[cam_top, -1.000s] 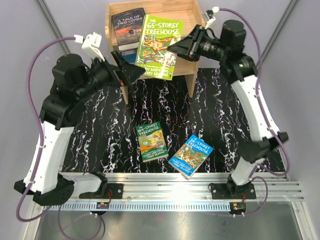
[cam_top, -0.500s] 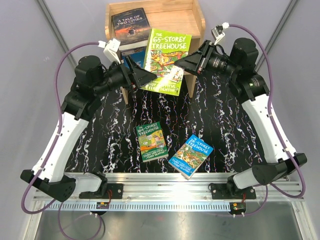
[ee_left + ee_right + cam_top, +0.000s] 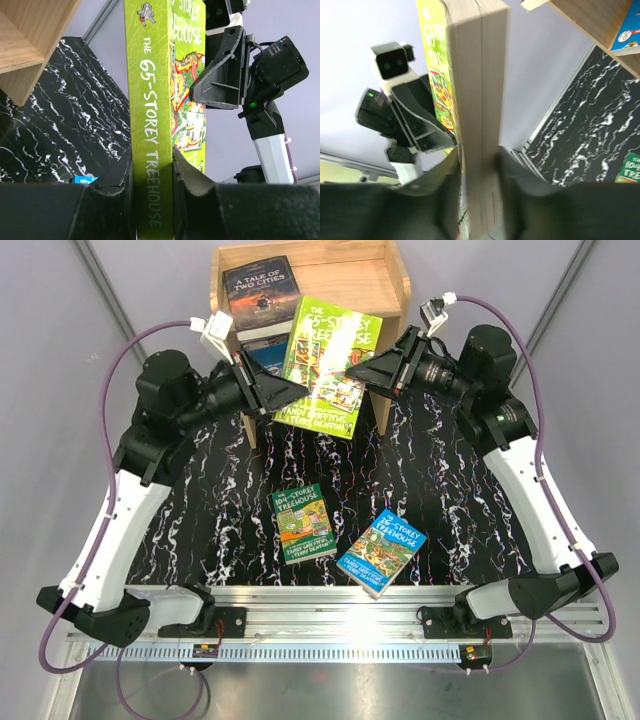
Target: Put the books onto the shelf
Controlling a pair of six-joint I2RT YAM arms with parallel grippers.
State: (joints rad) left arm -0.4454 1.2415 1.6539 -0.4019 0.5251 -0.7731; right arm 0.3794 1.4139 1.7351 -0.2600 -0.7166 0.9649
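Observation:
A green "65-Storey Treehouse" book (image 3: 330,365) hangs in the air in front of the shelf (image 3: 398,285), with a gripper on either side. My left gripper (image 3: 298,392) is shut on its spine (image 3: 150,125), with the left gripper (image 3: 152,167) pads pressed on both covers. My right gripper (image 3: 354,370) is opening around the page edge (image 3: 477,75), and the right gripper (image 3: 477,157) jaws are loosening from the block of pages. "A Tale of Two Cities" (image 3: 260,292) lies on the shelf's top tier, with a blue book (image 3: 268,352) just below it. Two more books lie on the table: a green one (image 3: 303,523) and a blue-green "26-Storey Treehouse" (image 3: 382,552).
The shelf's wooden side panel (image 3: 30,45) is close on the left of the held book. The black marbled tabletop (image 3: 200,510) runs to a metal rail (image 3: 330,612) at the near edge. Grey walls close in both sides.
My left arm swung in and its jaws closed on the book's spine. The book, held by my right gripper until now, came a little forward from the shelf and tilted.

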